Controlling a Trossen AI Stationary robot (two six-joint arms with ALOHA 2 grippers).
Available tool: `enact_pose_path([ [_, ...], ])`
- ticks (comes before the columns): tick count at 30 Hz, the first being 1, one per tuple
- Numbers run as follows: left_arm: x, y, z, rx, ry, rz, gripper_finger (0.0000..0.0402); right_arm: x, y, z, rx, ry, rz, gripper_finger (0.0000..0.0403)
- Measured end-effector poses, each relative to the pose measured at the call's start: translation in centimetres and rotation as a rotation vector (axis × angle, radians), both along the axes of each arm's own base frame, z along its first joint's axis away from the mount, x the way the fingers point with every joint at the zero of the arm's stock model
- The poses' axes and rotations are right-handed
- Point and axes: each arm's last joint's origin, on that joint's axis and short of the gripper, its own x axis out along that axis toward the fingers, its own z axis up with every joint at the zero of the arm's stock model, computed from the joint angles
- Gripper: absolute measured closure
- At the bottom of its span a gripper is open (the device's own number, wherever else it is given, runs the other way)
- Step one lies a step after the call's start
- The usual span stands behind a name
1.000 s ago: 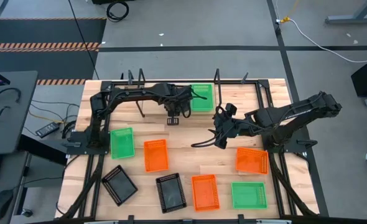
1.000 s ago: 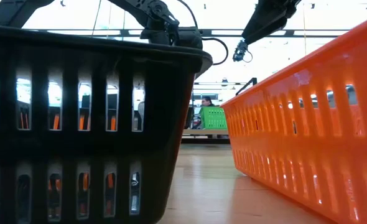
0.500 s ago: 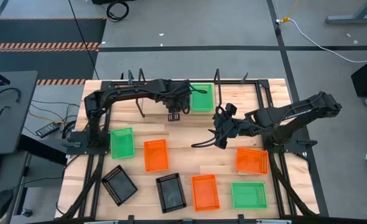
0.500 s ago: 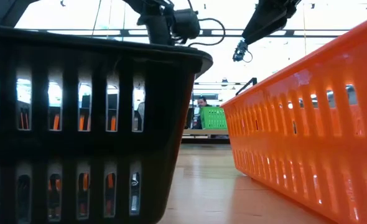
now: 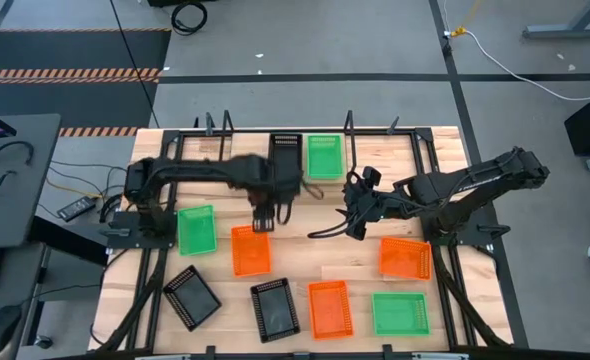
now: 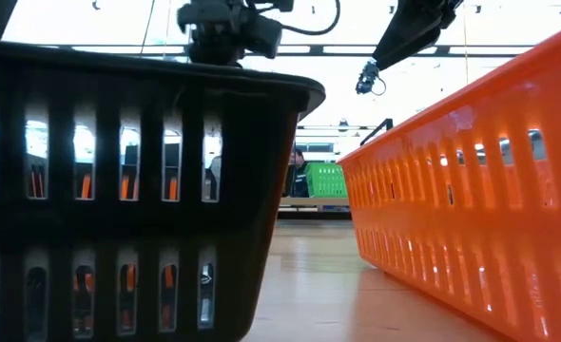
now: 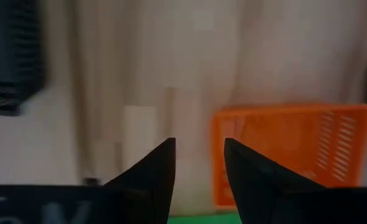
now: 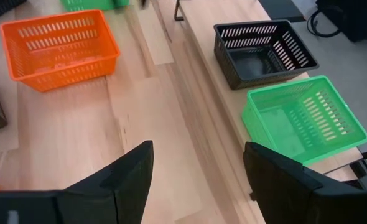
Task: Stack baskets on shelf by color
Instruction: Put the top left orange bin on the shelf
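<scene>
- The left gripper (image 5: 263, 222) is hanging released and empty above the orange basket (image 5: 250, 249) mid-bench.
- A black basket (image 5: 286, 153) and a green basket (image 5: 324, 156) are sitting side by side on the shelf (image 5: 245, 145).
- The right gripper (image 5: 353, 226) is waiting mid-bench, fingers spread, grasping nothing.

Dark jointed arms, looping black cables

Ahead of left end effector (image 7: 198, 163): bare worktop (image 7: 140, 74); orange basket (image 7: 286, 149) just beside.
Beyond right end effector (image 8: 199, 167): open worktop lane.
</scene>
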Motion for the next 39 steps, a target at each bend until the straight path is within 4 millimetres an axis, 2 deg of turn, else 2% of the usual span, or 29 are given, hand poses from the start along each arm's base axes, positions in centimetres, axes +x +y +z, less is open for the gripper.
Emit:
enact_pose_path([
  [5,-0.3,-4.5,-1.9,-0.037,0.021,-0.064,0.0254,-0.1,0.4,0.0,0.012,-0.006,0.006,0.0149],
  [9,-0.8,-6.2,-3.6,-0.023,0.05,-0.08,0.0251,-0.2,0.9,0.0,0.018,-0.01,0.02,0.0149],
  [13,-1.4,-6.1,-4.7,-0.005,0.087,-0.021,0.0257,-0.2,1.3,0.0,0.035,-0.021,0.019,0.0149],
  [18,-2.4,-6.1,-5.0,0.037,0.096,-0.014,0.0267,-0.3,1.7,0.1,0.044,-0.031,0.03,0.0149],
  [21,-3.2,-4.7,-5.4,0.092,0.081,0.001,0.0271,-0.2,1.8,0.1,0.049,-0.044,0.03,0.0149],
  [26,-4.5,-2.2,-7.1,-0.052,0.014,0.067,0.0273,-0.3,2.1,0.1,0.061,-0.049,0.033,0.0149],
  [31,-6.2,-0.9,-9.0,-0.057,0.082,0.119,0.0274,-0.4,2.4,0.1,0.059,-0.047,0.045,0.0149],
  [39,-5.5,-1.3,-9.4,-0.06,-0.001,0.07,0.0279,-0.3,2.2,0.2,0.048,-0.048,0.038,0.0149],
])
